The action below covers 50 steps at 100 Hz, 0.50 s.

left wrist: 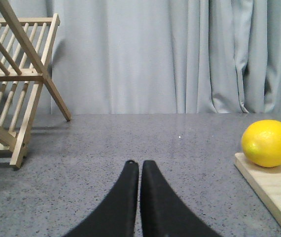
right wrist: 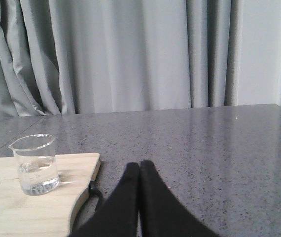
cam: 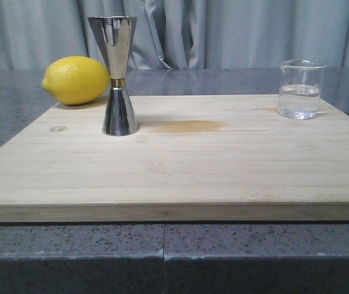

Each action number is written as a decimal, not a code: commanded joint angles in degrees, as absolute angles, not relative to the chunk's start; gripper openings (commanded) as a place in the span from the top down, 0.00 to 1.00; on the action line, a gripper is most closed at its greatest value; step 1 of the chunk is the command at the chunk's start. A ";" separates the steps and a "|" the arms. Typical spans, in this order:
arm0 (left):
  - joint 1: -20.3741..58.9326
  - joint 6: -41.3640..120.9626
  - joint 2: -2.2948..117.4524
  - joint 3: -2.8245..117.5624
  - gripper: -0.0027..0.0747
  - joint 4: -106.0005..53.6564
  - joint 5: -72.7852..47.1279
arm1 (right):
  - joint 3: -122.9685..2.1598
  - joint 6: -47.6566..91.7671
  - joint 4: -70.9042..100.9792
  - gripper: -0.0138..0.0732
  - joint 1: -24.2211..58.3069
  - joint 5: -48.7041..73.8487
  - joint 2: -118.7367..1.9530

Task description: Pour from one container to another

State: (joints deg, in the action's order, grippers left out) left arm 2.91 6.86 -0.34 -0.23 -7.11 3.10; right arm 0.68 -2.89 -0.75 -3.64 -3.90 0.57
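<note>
Spillage is the main risk: the beaker point(cam: 300, 89), about half full of clear liquid, stands at the far right of the wooden board point(cam: 180, 171), well apart from the jigger point(cam: 118, 75) at the left by the lemon point(cam: 76, 80), so a tilted carry could slop it. Both the left gripper point(left wrist: 139, 168) and right gripper point(right wrist: 139, 168) hold nothing, fingers pressed together off the board. That tall jigger's small foot could mean a missed pour or a knock-over.

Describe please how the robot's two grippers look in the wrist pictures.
Both look alike. The left gripper and the right gripper each have two matte black fingers, smooth, curved and tapering to rounded tips. No markings show.
</note>
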 commanded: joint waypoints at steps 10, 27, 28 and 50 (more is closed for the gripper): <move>3.30 6.63 -1.40 5.03 0.99 -10.89 2.14 | -5.13 -2.36 -1.90 0.92 -3.64 0.00 1.60; 3.30 6.63 2.17 14.39 0.99 -10.48 -5.97 | -14.66 -2.36 -7.83 0.92 -3.64 11.57 -0.71; 3.30 6.63 2.66 15.17 0.99 -10.38 -6.21 | -15.42 -2.36 -7.98 0.92 -3.64 11.92 -0.88; 3.30 6.63 11.52 26.65 0.99 -8.52 -13.57 | -25.68 -1.52 -8.89 0.92 -3.64 16.90 -7.17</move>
State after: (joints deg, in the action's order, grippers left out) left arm 2.91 6.86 7.04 21.01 -9.36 -14.00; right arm -20.64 -2.57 -7.83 -3.64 19.01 -3.81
